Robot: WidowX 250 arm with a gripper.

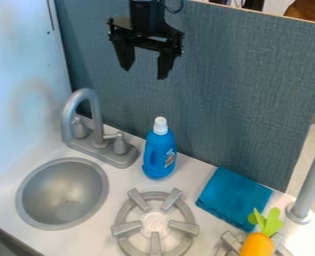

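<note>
Hanging well above the one blue bottle (160,156), one black gripper (144,74) is seen with its jaws spread wide apart; nothing is held or touched between them. The bottle is stood upright on the counter (89,240). To its left, one faucet (84,96) with two handles (121,144) and one round sink (63,192) are set. Two burners (155,243) are placed, one just in front of it, one farther right, partly covered by one toy carrot (257,245). One folded blue cloth (233,198) is laid to its right, with one grey pole (313,180) beyond.
</note>
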